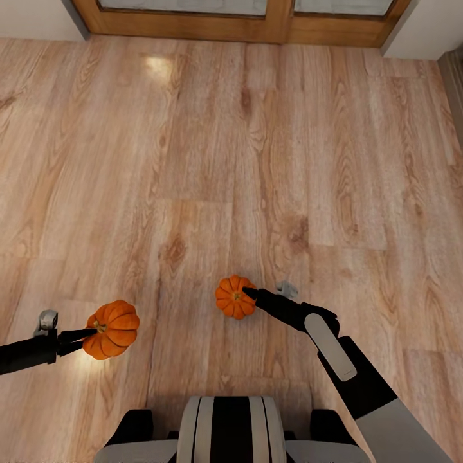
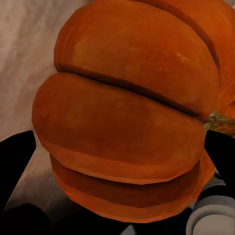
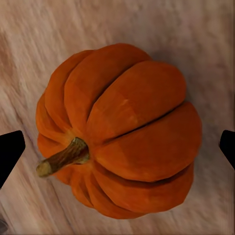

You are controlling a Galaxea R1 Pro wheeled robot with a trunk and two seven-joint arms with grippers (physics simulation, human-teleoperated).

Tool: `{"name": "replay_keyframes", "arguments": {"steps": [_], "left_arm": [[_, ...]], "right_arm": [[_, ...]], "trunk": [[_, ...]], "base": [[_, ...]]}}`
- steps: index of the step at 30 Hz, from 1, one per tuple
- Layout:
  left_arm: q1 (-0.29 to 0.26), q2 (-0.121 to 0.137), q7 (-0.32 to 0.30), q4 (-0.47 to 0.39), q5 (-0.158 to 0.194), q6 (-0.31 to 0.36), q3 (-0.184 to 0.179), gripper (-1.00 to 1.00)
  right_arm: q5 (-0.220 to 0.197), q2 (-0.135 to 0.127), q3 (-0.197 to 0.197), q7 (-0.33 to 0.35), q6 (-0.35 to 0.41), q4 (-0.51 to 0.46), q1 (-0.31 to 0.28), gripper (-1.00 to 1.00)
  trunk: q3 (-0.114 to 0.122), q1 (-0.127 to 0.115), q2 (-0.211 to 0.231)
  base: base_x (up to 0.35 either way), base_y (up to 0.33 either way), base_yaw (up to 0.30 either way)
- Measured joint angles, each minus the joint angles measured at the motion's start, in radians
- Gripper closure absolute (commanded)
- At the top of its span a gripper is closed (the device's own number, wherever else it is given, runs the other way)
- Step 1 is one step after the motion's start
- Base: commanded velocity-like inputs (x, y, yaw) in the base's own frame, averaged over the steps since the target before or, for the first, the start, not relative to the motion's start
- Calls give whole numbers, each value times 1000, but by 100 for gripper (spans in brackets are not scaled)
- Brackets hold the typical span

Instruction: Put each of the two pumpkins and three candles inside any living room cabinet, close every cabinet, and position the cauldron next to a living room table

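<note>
Head view: I see bare plank floor (image 1: pixel 193 161) running wide and unobstructed to the far wooden door frame (image 1: pixel 244 26), with pale wall corners at far left and far right. My left gripper (image 1: pixel 90 334) pinches one pumpkin (image 1: pixel 112 329) at near left. My right gripper (image 1: pixel 247 294) points at the second pumpkin (image 1: pixel 235 297), near centre. The left wrist view adds that pumpkin's ribs (image 2: pixel 127 117) pressed between dark fingers (image 2: pixel 14 161). In the right wrist view, fingertips (image 3: pixel 10 152) stand spread on both sides of the stemmed pumpkin (image 3: pixel 122 132), not touching it.
</note>
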Motion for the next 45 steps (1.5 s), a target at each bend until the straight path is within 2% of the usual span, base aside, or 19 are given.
{"name": "replay_keyframes", "arguments": {"steps": [3, 45], "left_arm": [[0, 0, 0, 0, 0, 0, 0, 100], [0, 0, -5, -1, 2, 1, 3, 100]], "right_arm": [[0, 0, 0, 0, 0, 0, 0, -100], [0, -1, 1, 0, -1, 1, 0, -100]], "trunk": [[-9, 1, -1], [-9, 2, -1]], "base": [[0, 0, 0], [7, 17, 0]]}}
